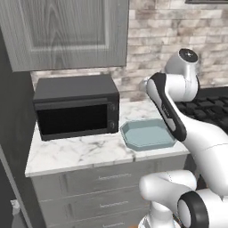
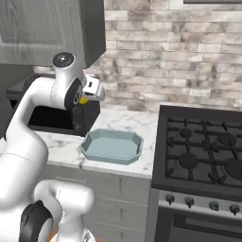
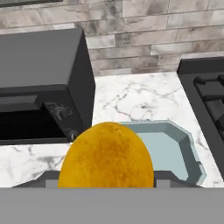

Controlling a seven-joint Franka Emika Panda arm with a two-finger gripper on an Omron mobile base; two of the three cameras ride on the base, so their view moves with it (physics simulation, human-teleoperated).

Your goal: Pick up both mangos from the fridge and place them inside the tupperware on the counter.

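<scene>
My gripper [image 3: 106, 181] is shut on a yellow-orange mango [image 3: 106, 157] that bulks large at the bottom of the hand view. In the right base view the hand hovers above the counter beside the microwave, and a sliver of the mango [image 2: 83, 100] peeks out under it. The pale blue-grey tupperware [image 1: 149, 133] [image 2: 113, 145] [image 3: 177, 148] lies on the white marble counter [image 1: 80, 151] just below and ahead of the held fruit, with nothing inside it. The fridge's dark grey side [image 1: 11, 133] rises at the counter's left end.
A black microwave [image 1: 75, 107] [image 3: 39, 87] stands left of the tray, close to the hand. A black gas stove [image 2: 208, 151] borders the counter on the right. A grey wall cabinet [image 1: 67, 31] hangs above, and a brick wall closes the back.
</scene>
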